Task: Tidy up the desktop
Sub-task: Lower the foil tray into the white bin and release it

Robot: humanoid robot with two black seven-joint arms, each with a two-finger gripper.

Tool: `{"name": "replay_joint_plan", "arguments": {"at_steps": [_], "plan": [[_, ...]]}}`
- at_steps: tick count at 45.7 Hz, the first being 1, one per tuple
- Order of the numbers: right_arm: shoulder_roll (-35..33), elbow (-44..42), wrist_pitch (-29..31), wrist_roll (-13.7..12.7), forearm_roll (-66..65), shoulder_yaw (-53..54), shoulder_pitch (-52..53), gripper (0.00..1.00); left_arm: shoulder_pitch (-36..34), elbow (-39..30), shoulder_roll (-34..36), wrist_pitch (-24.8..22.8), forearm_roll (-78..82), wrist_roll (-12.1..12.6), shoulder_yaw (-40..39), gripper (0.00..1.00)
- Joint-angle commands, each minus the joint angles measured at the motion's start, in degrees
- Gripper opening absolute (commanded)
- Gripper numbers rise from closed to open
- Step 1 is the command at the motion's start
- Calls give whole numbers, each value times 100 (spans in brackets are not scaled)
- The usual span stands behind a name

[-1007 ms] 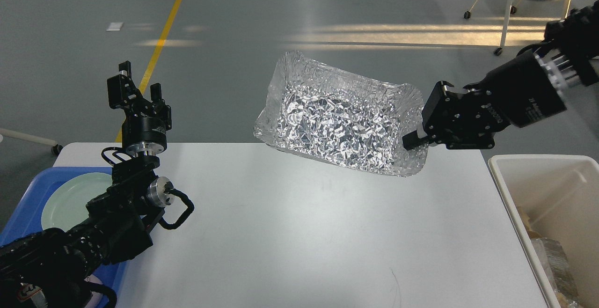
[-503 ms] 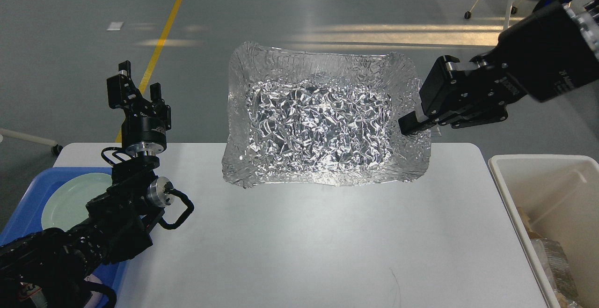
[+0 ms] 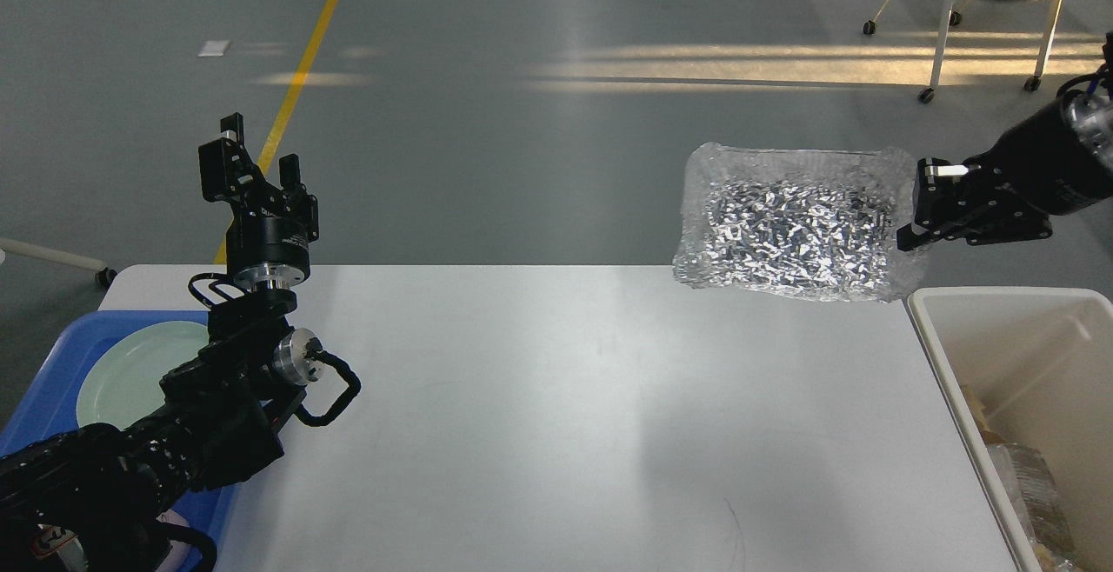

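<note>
— Since half a second ago the foil tray (image 3: 796,233) has swung away from the middle of the view toward three o'clock, and it shows smaller now, carried by the right gripper (image 3: 913,229); the left arm has not shifted at all.

— How is it held?

— The right gripper is clamped on the tray's right-hand rim, so the whole crinkled pan hangs out to nine o'clock of the fingers, in the air over the far right corner of the desktop (image 3: 556,415). The left gripper (image 3: 252,172) points up at about ten o'clock, fingers spread, holding nothing.

— And where should it go?

— Likely the off-white bin (image 3: 1009,311) at four o'clock, just beside the desktop's right edge. The tray is not yet over it. Thin foil pinched by one rim will probably flex and sag, so the arm should travel smoothly, bring the pan's bulk fully past the bin's near wall, then let go low. The blue tray (image 3: 52,363) with its pale green plate (image 3: 130,368) at eight o'clock needs no attention.
</note>
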Motion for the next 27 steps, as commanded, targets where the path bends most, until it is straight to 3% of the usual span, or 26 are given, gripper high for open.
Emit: {"name": "replay_joint_plan", "arguments": {"at_steps": [1, 13, 21, 27], "plan": [[89, -877, -716, 0, -57, -18, -1065, 0, 0, 0, 6, 0, -2, 0, 0, 96], [388, -1827, -1867, 0, -593, -132, -2578, 0, 0, 0, -2, 0, 7, 0, 0, 96], [511, -2249, -2720, 0, -813, -1098, -2956, 0, 0, 0, -2, 0, 7, 0, 0, 96], [546, -2337, -3002, 9, -813, -1608, -2992, 0, 0, 0, 6, 0, -2, 0, 0, 96]]}}
